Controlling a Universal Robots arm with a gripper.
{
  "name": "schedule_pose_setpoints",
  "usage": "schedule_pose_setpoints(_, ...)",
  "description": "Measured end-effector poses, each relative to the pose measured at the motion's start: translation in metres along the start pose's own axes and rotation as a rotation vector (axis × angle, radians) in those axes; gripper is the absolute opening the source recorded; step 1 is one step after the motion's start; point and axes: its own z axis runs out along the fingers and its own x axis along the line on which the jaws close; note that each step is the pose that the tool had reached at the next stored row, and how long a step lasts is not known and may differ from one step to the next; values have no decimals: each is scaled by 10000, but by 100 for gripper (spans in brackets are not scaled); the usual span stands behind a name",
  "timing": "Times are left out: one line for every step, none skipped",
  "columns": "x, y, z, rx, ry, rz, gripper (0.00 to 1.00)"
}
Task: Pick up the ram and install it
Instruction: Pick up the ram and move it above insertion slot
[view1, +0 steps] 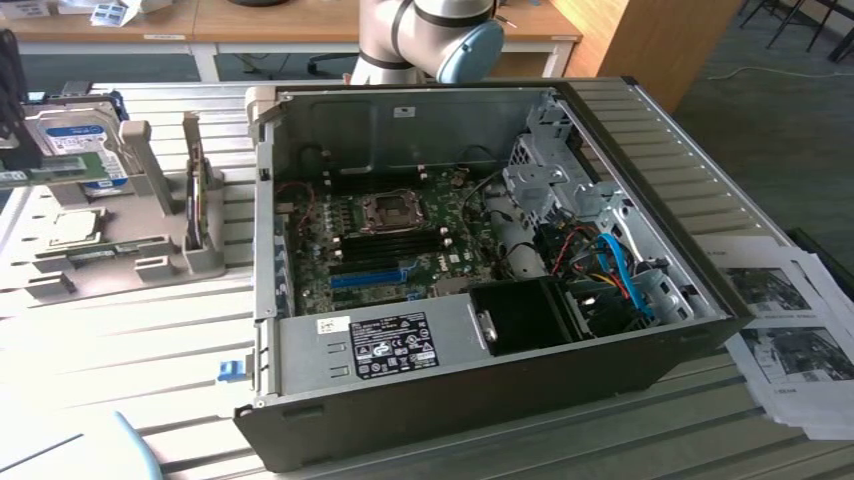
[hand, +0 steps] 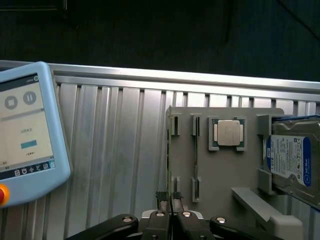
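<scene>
My gripper (hand: 169, 198) is shut on the ram (hand: 168, 150), a thin green stick that runs edge-on away from the fingertips along the grey holder's (hand: 225, 180) edge. In the exterior view, the gripper (view1: 11, 158) is at the far left edge. There it carries the ram (view1: 67, 172) level, a little above the holder (view1: 134, 262) and in front of the hard drive (view1: 64, 135). A second green stick (hand: 195, 155) sits between two slots of the holder. The open computer case (view1: 441, 400) stands in the middle, with the motherboard's dark memory slots (view1: 400, 240) exposed.
A CPU (hand: 227, 134) and a blue-labelled hard drive (hand: 292, 160) rest on the holder. A blue teach pendant (hand: 25, 130) lies on the ribbed metal table. Printed papers (view1: 787, 330) lie at the exterior view's right. Cables and a black fan shroud (view1: 534, 315) fill the case's right side.
</scene>
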Motion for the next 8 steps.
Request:
schedule_pose_setpoints(1,1,-17,-2,16,0,11)
schedule_pose_setpoints(1,1,-33,-2,32,1,11)
schedule_pose_setpoints(2,1,-49,-4,47,2,11)
schedule_pose_setpoints(3,2,-66,-6,65,2,11)
schedule_pose_setpoints(4,2,-81,-6,81,3,11)
schedule_pose_setpoints(4,3,-97,-7,98,4,11)
schedule_pose_setpoints(5,3,-112,-8,115,4,11)
schedule_pose_setpoints(6,4,-128,-10,132,4,11)
